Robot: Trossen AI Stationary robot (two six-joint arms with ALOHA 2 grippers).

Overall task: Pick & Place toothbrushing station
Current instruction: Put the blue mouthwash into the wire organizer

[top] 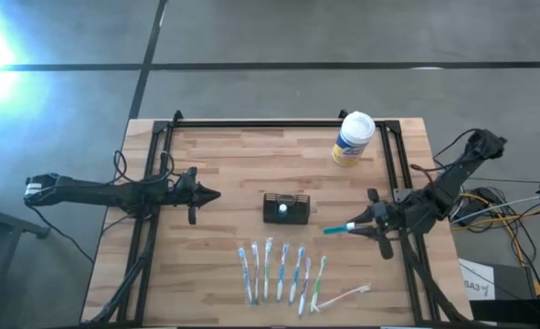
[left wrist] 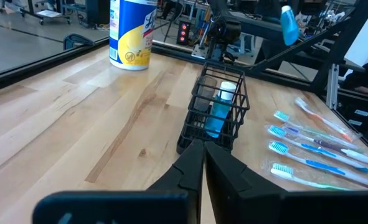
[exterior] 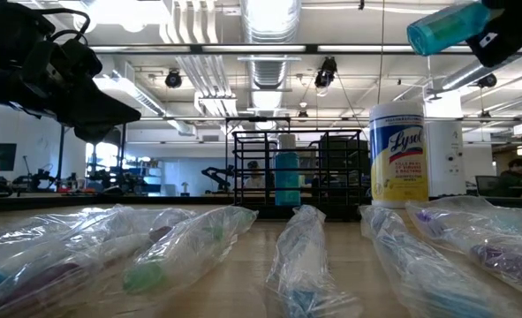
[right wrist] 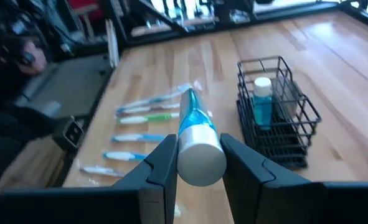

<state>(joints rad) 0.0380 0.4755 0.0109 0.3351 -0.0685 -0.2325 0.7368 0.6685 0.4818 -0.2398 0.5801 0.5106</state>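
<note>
The toothbrushing station [top: 286,208] is a small black wire holder standing on its base at the table's middle, with a blue, white-capped bottle [right wrist: 262,99] inside. It also shows in the left wrist view [left wrist: 215,109]. My right gripper [top: 359,222] is to the holder's right, shut on a blue tube with a white cap [top: 338,228]. My left gripper [top: 210,194] is shut and empty to the holder's left, pointing at it [left wrist: 202,168]. Several toothbrushes [top: 279,270] lie in a row in front of the holder. My right gripper pinches the tube's white cap end [right wrist: 200,163] between its two fingers. The fingers come about level from the table's right and lie along the tube. The blue end [right wrist: 192,112] sticks out past the fingertips toward the holder. The tube is lifted clear of the table [exterior: 446,26].
A white canister with a yellow label [top: 352,139] stands at the far right of the table. One wrapped toothbrush [top: 343,294] lies aslant near the front right. A black frame rail [top: 279,123] runs along the table's far edge.
</note>
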